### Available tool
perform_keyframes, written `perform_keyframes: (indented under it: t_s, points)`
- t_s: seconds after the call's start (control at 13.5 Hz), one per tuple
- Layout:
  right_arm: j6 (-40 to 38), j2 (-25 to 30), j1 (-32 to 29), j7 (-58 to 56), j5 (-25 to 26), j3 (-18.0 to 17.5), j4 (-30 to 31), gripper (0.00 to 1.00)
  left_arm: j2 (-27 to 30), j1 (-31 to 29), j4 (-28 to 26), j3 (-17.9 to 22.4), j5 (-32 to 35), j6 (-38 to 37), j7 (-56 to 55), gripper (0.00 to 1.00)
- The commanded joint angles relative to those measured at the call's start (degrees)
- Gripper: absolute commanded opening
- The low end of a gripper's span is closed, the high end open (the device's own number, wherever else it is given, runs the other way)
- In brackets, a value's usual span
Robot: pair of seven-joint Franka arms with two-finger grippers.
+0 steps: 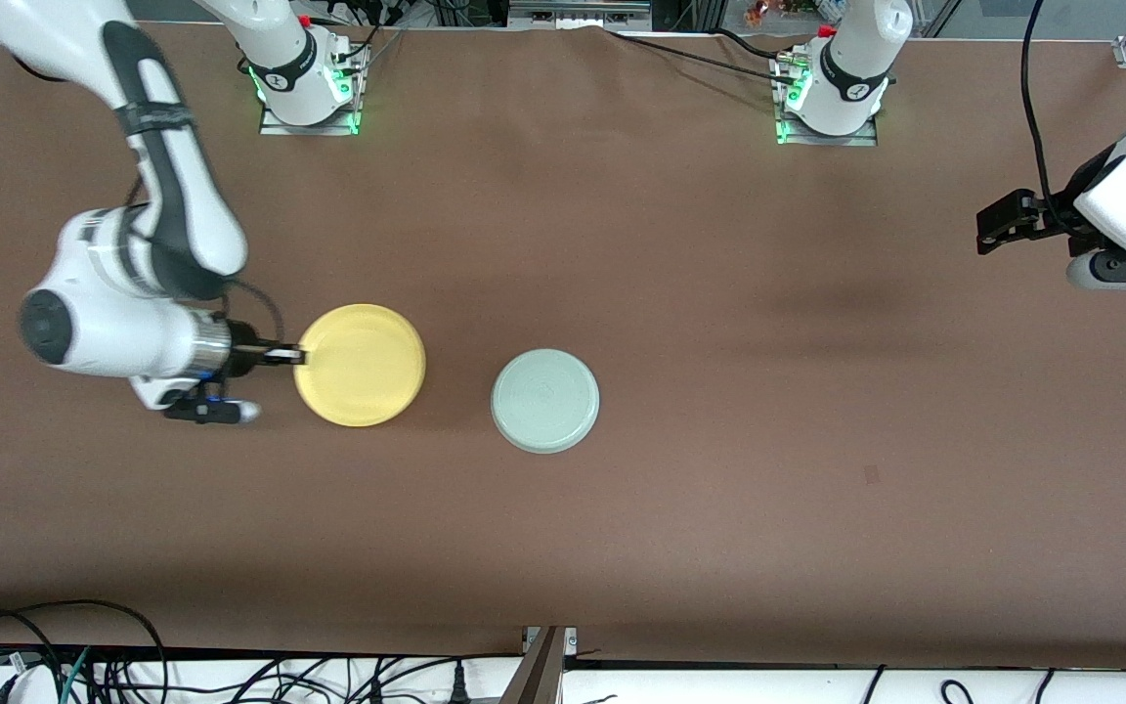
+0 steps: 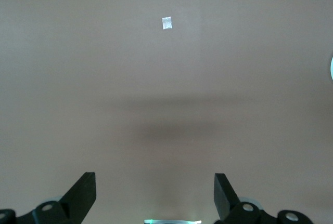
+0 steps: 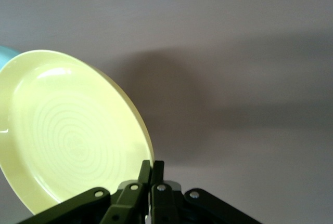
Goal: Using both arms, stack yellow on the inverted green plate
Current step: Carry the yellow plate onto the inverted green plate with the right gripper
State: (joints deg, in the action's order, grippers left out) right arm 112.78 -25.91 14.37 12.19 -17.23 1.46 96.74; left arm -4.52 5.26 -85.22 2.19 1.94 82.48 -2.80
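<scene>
Right gripper [image 1: 297, 356] fingers clamped on the rim of the yellow plate [image 1: 361, 365], lifted off the bench [image 1: 719, 440] beside the upside-down green plate [image 1: 545, 401]. Left gripper [image 1: 998, 227] waits with fingers spread wide, empty, over the left arm's end.

We looked down from high across the surface [image 1: 680, 293]; only the right wrist camera sat close, sharing the yellow plate [image 3: 67, 135].

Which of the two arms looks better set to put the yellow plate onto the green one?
The right arm. Its gripper is already shut on the yellow plate rim, beside the upside-down green plate. The left gripper waits open over bare table near its own end.
</scene>
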Motion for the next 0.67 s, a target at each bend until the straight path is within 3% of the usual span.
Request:
perform_keyframes:
  t_s: [0.0,0.22,0.59]
  points:
    - [1.73,-6.94,6.54,9.41,-0.96,0.74,-8.12,0.00,7.32,1.33,-10.22,2.82,-1.50,3.38,1.31,1.00]
    - [7.70,-10.91,10.85,13.02,-8.50,0.74,-10.69,0.00,8.82,1.33,-11.98,2.82,-1.50,2.86,3.23,1.00]
    - [14.90,-13.99,12.79,13.38,-9.13,0.74,-10.61,0.00,7.78,0.19,-10.59,2.82,-1.33,0.23,13.08,1.00]
